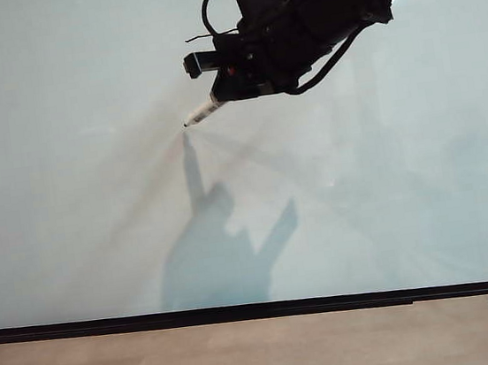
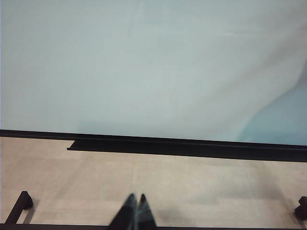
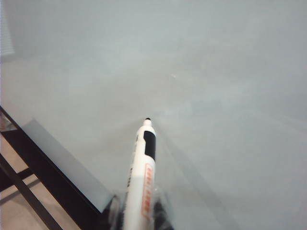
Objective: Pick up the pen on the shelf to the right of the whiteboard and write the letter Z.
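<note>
Pen [image 3: 140, 177]: we find it clenched in the right gripper [image 1: 234, 86] high before the whiteboard [image 1: 64, 169], tip angled toward the bare surface, we judge for the first stroke of Z. Left gripper [image 2: 135, 211]: clenched empty, low near the floor [image 2: 192, 187].

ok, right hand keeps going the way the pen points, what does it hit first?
Most likely the whiteboard. The right hand, shut on the pen, aims the tip down-left at the bare board, with nothing between in either view. The tip looks very near its shadow, but whether it touches can't be told.
</note>
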